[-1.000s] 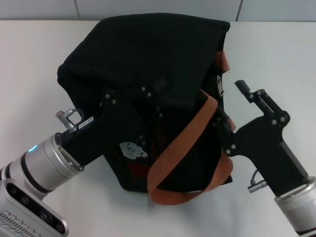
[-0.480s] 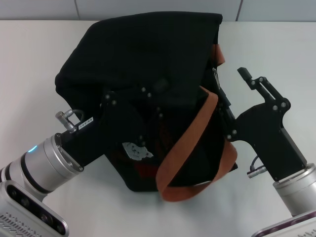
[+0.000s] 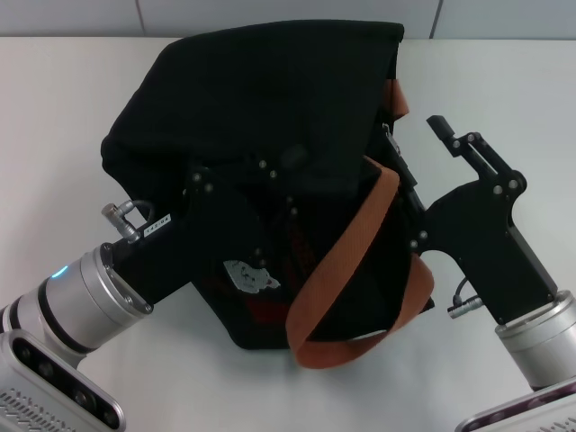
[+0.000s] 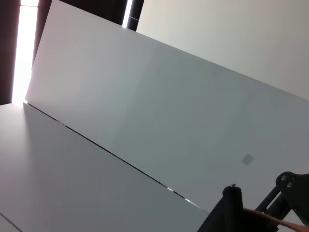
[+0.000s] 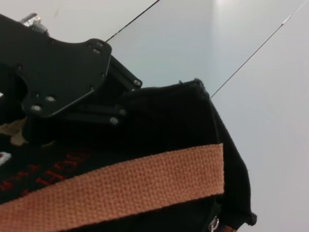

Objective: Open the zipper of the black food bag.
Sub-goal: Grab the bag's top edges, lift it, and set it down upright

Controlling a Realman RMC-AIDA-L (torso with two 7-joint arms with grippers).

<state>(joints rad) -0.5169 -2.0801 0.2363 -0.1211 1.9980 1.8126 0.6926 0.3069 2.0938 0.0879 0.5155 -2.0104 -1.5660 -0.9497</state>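
Note:
The black food bag [image 3: 270,99] lies tilted on the white table, its front with a bear patch [image 3: 249,275] and red label facing me. My left gripper [image 3: 286,180] reaches across that front and is shut on the bag's fabric; the right wrist view shows it [image 5: 126,99] biting into the cloth. My right gripper [image 3: 412,133] stands open at the bag's right edge, its inner finger lying against the bag. A small silver tab [image 5: 213,223] shows at that edge. The zipper line does not stand out from the black cloth.
An orange-brown strap [image 3: 346,261] loops loosely down the bag's front right, close to my right gripper's body. Bare white table [image 3: 504,81] lies to the right and left of the bag. A grey panelled wall [image 3: 288,13] closes the back.
The bag's top swung left and the strap loop slid right a second ago. Since then my right gripper has edged up and left against the bag. The left arm has stayed put.

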